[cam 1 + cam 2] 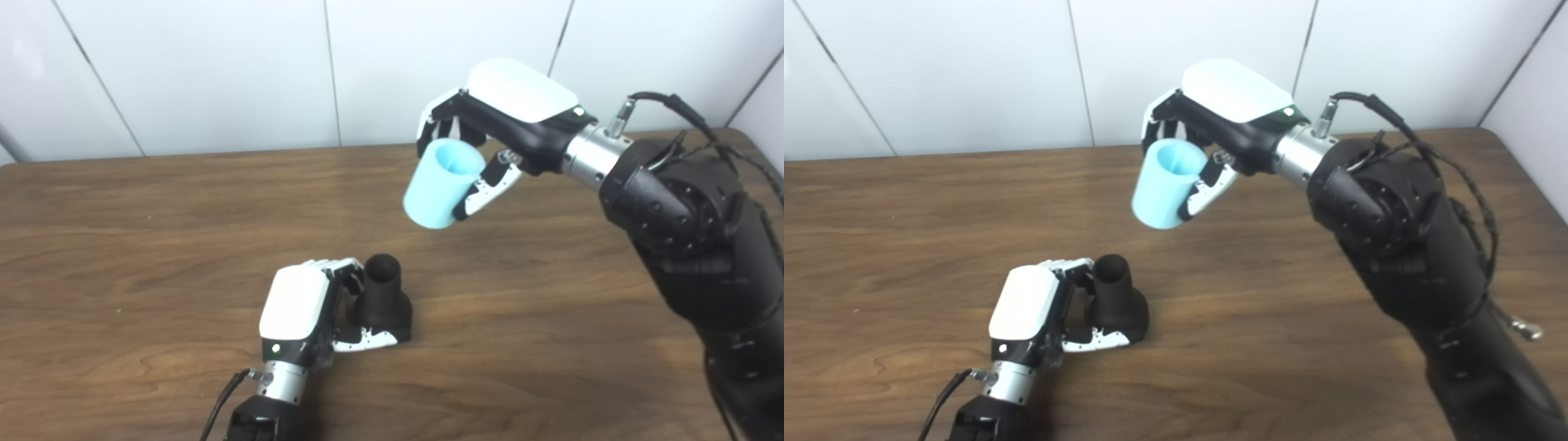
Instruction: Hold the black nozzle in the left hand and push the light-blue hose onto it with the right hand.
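Note:
The black nozzle (383,298) stands upright on the wooden table (122,245), narrow open end up. My left hand (306,312) wraps its wide base, fingers behind and thumb in front. The light-blue hose (442,182), a short wide tube, hangs in the air up and to the right of the nozzle, tilted with one open end facing up. My right hand (490,122) is shut on it, fingers over the far side and thumb on the near side. A clear gap separates hose and nozzle. In the right eye view the nozzle (1116,297) and hose (1168,182) show the same.
The white panelled wall (245,73) runs along the table's far edge. My bulky right arm (692,245) crosses the table's right side with a cable looping over its wrist.

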